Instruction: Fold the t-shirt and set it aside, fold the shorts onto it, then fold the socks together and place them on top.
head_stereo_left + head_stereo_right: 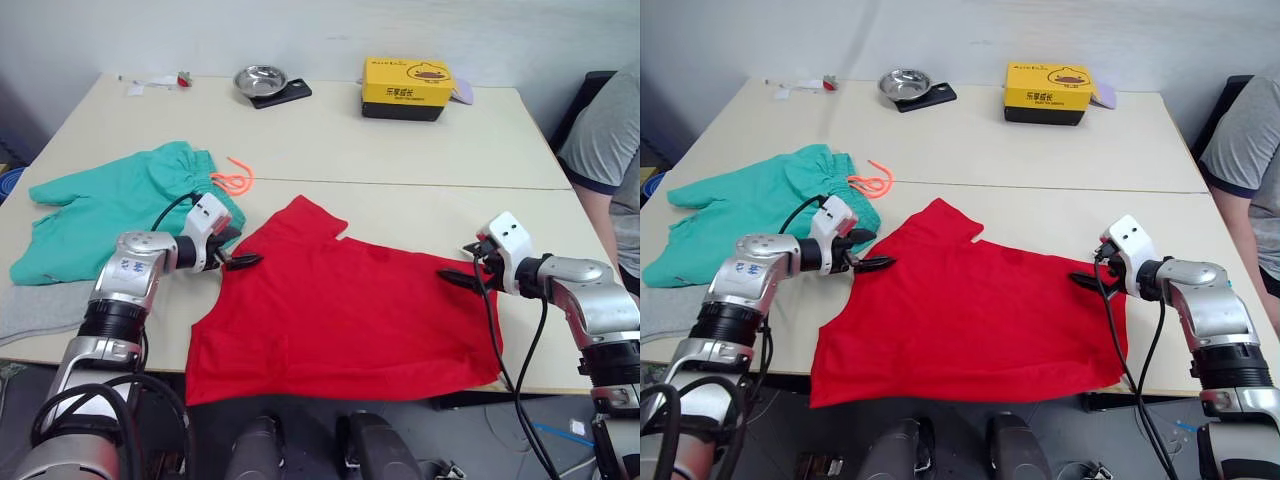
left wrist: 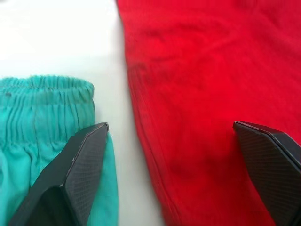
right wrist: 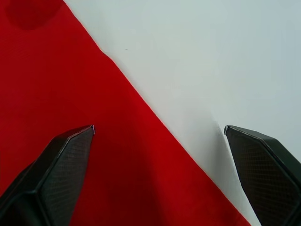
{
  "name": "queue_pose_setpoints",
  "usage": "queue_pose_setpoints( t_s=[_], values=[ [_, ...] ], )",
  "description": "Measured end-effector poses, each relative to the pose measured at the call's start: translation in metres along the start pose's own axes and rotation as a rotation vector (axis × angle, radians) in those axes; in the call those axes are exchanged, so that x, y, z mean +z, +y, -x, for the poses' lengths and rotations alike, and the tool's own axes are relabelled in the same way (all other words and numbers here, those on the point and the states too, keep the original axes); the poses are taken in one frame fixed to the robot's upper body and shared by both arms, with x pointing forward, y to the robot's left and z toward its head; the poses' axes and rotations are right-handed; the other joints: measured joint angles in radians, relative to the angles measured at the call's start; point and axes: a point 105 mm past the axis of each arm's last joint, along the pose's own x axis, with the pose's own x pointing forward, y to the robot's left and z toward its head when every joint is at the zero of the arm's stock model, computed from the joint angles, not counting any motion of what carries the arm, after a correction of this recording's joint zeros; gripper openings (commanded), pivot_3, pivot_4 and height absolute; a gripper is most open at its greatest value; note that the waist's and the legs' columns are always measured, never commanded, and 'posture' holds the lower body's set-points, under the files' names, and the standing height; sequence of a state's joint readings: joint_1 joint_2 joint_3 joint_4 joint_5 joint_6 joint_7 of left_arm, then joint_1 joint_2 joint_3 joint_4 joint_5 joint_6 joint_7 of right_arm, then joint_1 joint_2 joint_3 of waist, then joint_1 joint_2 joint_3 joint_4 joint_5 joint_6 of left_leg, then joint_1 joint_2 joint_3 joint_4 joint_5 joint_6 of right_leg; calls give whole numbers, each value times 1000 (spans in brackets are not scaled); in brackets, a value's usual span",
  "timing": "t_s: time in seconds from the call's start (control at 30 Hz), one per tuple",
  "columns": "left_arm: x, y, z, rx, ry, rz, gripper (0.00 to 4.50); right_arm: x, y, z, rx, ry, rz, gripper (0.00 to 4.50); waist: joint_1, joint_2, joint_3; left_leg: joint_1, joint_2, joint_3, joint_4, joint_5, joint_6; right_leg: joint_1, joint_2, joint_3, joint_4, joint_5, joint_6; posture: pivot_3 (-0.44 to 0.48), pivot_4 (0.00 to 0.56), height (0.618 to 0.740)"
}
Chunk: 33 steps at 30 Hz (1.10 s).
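Pale worktop (image 1: 400,150) carries the t-shirt (image 1: 350,310) spread flat at its near edge, shorts (image 1: 110,205) just beside. Left tool (image 1: 243,261) and right tool (image 1: 455,277) hover released over opposite edges, seemingly not touching. Both should pinch one layer evenly before folding.

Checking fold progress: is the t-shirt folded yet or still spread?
Still spread. The t-shirt lies flat on the table, one sleeve showing; one side hangs over the near edge.
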State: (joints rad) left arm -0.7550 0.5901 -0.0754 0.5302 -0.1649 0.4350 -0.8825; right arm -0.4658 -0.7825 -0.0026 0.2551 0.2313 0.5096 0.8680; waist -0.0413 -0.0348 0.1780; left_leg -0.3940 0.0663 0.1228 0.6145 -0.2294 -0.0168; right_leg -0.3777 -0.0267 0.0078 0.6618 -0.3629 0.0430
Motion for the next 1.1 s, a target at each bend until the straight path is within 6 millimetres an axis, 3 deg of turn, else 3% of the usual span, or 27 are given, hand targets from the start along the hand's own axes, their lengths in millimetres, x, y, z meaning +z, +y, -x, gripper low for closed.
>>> queue_pose_setpoints(
  t_s=[0.23,0.53,0.77,0.87,0.93,1.03,1.1],
  values=[
    [34,8,-10,-29,-73,74,4468,-12,-20,20,-26,42,-41,4500,11,1,1,0,0,1,0,0,0,0,0,0,-1,0,1,0,150,740],
    [15,8,-33,-49,25,104,4468,-24,-30,28,-48,66,-90,4500,3,1,1,0,0,1,1,0,-1,-1,1,1,0,0,1,0,150,740],
    [17,5,-36,-96,52,75,4468,-25,-36,29,-49,70,-109,4500,6,1,1,0,0,2,1,0,-1,-1,0,1,0,0,1,0,150,740],
    [18,2,-39,-107,57,69,3886,-27,-39,35,-48,92,-122,4500,9,1,1,0,-1,2,1,0,-1,-1,0,1,0,0,1,0,150,740],
    [17,3,-40,-106,59,76,3268,-29,-41,39,-44,111,-129,4500,10,1,1,0,-1,1,1,0,-1,-1,0,1,0,0,1,0,150,740],
    [15,4,-40,-98,58,78,2289,-31,-42,40,-42,118,-140,3871,10,1,1,0,-1,1,1,0,-1,-1,0,1,0,0,1,0,150,740],
    [14,5,-40,-94,55,85,1591,-32,-44,40,-48,122,-147,3197,10,1,1,0,-1,1,1,0,-1,-1,0,1,0,0,1,0,150,740]
  ],
)
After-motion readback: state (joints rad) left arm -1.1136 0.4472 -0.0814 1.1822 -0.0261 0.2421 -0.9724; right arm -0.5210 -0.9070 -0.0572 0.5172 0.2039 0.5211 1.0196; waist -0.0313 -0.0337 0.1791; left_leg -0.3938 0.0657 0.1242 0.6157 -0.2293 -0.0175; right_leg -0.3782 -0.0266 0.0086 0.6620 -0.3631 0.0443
